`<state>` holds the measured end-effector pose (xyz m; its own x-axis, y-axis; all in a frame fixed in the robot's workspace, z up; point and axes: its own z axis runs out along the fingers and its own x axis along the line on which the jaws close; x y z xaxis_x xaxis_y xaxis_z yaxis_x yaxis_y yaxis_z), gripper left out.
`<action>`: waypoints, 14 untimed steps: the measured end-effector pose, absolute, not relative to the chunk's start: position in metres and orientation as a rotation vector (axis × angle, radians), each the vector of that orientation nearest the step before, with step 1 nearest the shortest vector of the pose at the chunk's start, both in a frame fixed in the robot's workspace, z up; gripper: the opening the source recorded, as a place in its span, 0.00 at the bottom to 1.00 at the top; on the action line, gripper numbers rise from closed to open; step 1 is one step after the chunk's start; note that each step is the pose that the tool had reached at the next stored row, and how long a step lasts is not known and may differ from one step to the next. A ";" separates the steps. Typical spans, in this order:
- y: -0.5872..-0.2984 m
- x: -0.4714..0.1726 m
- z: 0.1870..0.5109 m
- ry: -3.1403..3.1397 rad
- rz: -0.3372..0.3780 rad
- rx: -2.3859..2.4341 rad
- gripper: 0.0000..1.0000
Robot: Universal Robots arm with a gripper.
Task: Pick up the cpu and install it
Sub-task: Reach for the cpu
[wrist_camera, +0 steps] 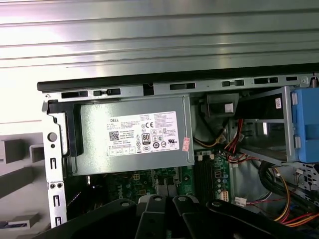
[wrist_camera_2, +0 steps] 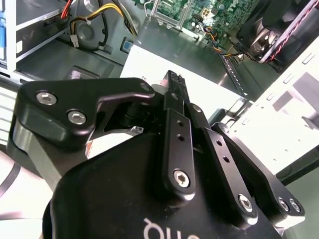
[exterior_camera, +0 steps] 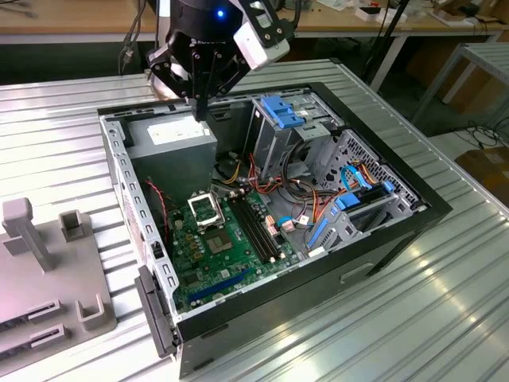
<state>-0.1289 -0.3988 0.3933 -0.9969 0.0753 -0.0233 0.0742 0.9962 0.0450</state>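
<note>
- We're over the open case (exterior_camera: 262, 322), flat on the ribbed metal table (exterior_camera: 445, 318); side panel off, insides facing up
- The gripper (exterior_camera: 200, 110) hangs above the power supply (exterior_camera: 171, 135), at the far corner of the case in the exterior view; tips point straight down
- Claw clenched; in the second wrist view the gripper (wrist_camera_2: 174, 82) has its two fingers drawn in to one narrow point, over the supply's white label; whether anything thin is nipped between them, I cannot tell
- The cpu; I cannot tell where it is, too small to pick out from these angles
- The socket (exterior_camera: 205, 209) sits on the green board (exterior_camera: 223, 255), nearer the exterior camera than the supply and well apart from the gripper; silver frame, dark middle
- Just beside the socket, a small dark chip (exterior_camera: 219, 241); toward the exterior view's right of both, long black memory slots (exterior_camera: 258, 227) run side by side
- The first wrist view looks onto the supply (wrist_camera: 132, 142), a grey box with its label, tucked against the case's rim; the board (wrist_camera: 149, 179) lies next to it; red and yellow wires (wrist_camera: 234, 142) bunch beside the supply
- The blue drive cage (exterior_camera: 282, 111) stands to the exterior view's right of the gripper; the same blue shows in the first wrist view (wrist_camera: 305, 124)
- On the table at the exterior view's left lies a grey fixture (exterior_camera: 48, 263) with upright posts and slots; apart from the case
</note>
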 end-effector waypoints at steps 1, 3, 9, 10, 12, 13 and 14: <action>-0.399 -0.130 0.393 3.114 0.069 0.117 0.11; -0.399 -0.132 0.393 3.114 0.069 0.117 0.11; -0.399 -0.135 0.393 3.114 0.069 0.117 0.11; -0.399 -0.136 0.393 3.114 0.069 0.117 0.11; -0.399 -0.137 0.393 3.114 0.069 0.117 0.11; -0.399 -0.137 0.393 3.114 0.069 0.117 0.11; -0.399 -0.138 0.393 3.114 0.069 0.117 0.11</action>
